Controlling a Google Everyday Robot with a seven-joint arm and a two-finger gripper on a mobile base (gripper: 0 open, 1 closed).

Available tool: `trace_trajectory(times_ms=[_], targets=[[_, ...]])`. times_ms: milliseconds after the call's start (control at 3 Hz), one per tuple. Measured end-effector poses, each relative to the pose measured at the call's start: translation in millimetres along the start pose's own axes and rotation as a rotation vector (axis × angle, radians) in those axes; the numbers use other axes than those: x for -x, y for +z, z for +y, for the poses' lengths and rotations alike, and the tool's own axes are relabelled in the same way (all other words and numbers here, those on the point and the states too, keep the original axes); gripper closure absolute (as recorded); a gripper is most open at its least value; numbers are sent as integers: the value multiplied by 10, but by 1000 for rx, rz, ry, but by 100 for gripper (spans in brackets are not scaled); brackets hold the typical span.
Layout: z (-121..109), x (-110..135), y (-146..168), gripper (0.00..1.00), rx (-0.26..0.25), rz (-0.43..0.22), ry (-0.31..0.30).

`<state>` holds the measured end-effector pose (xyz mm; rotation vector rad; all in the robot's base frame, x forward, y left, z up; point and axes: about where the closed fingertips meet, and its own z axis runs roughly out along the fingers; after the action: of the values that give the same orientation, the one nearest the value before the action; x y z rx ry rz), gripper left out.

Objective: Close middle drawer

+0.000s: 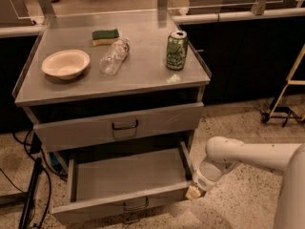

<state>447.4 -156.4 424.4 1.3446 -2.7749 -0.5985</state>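
The middle drawer [125,178] is pulled far out of the grey metal cabinet. It is wide, shallow and empty, with a low front panel and a small loop handle [136,206]. My gripper [193,192] is at the end of the white arm [238,156], low on the right. It sits against the right front corner of the drawer's front panel. The drawer above it, with the taller front panel [119,125], stands slightly out.
On the cabinet top [143,68] stand a white bowl [66,63], a green-and-yellow sponge [105,36], a plastic bottle lying on its side [114,56] and a green can [177,50]. Cables [28,194] lie on the floor at left. A yellow stand [286,99] is at right.
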Motion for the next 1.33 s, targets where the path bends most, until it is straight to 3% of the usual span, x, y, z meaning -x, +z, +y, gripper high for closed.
trace_trajectory(times_ms=[333, 667, 1333], targets=[[-175, 90, -14, 100, -27, -1, 10], [-463, 455, 7, 100, -46, -2, 7], [-501, 462, 37, 100, -47, -1, 26]])
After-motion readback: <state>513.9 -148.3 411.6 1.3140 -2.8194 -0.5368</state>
